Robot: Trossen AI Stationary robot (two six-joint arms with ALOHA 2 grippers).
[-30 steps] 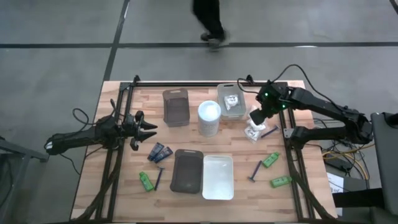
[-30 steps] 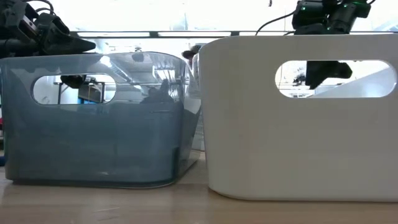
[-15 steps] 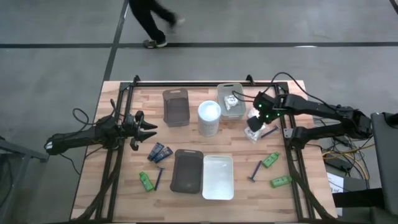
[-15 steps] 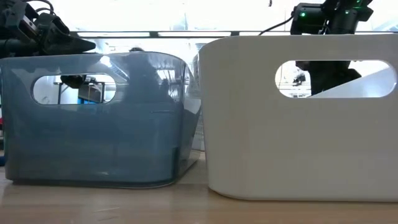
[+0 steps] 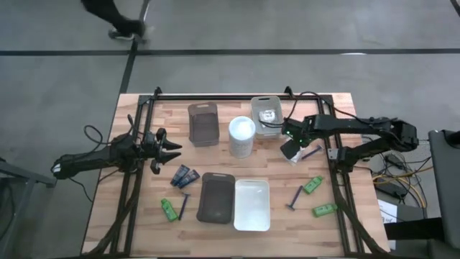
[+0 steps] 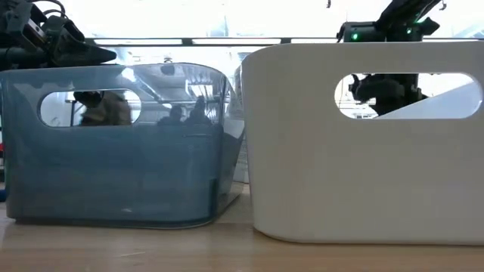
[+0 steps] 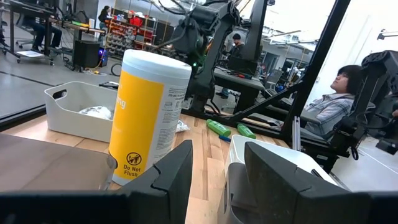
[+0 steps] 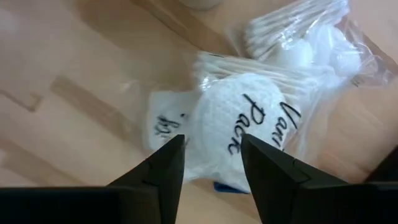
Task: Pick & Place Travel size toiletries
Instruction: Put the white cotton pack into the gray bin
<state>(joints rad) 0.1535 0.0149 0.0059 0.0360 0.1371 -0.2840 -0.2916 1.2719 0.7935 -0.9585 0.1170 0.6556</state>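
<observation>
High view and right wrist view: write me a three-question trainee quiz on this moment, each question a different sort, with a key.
1. True or false: the right gripper, fingers open, points at the white clear-wrapped packets on the wooden table, while the left gripper sits open at the table's left side.
2. How many bright green bottles lie on the table? A two, B three, C five.
3. What lies inside the small clear rectangular tray beside the tall white cylinder?
Key: 1 true; 2 B; 3 a white packet.
</observation>
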